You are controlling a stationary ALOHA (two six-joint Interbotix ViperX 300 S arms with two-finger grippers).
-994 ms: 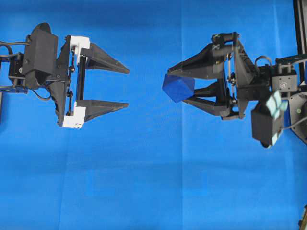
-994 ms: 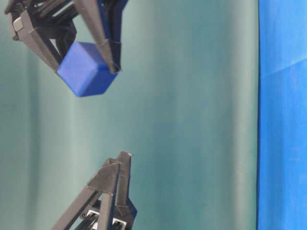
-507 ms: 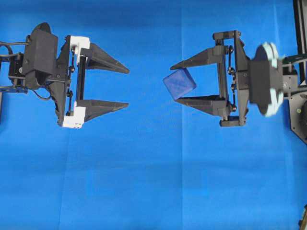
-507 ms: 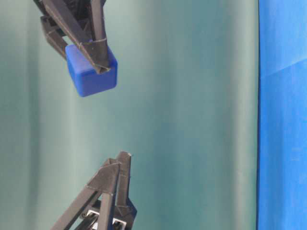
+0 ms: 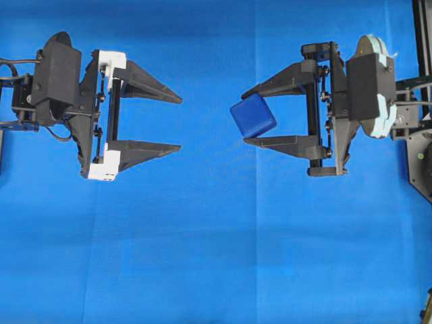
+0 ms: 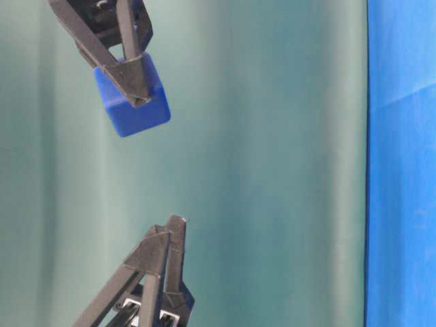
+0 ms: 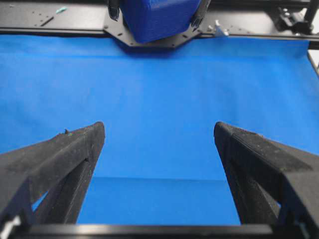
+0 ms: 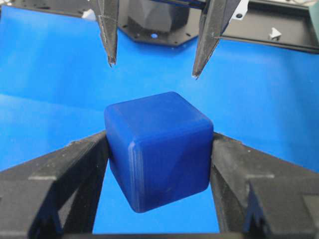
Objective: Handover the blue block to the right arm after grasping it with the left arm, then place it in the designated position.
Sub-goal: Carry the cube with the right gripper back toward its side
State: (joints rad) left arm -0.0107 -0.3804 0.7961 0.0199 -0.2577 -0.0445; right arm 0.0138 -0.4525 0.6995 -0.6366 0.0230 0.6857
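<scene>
- My right end effector [image 5: 248, 115] grips the blue block [image 5: 252, 116] between its fingertips, above the blue cloth [image 5: 216, 256].
- My left end effector [image 5: 179, 123] gapes wide, empty, well left of the block.

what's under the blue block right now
Only the blue cloth lies below the blue block, which the right hand holds in the air by two sides. The cloth directly beneath is covered from overhead, but the wrist views show nothing lying there.
</scene>
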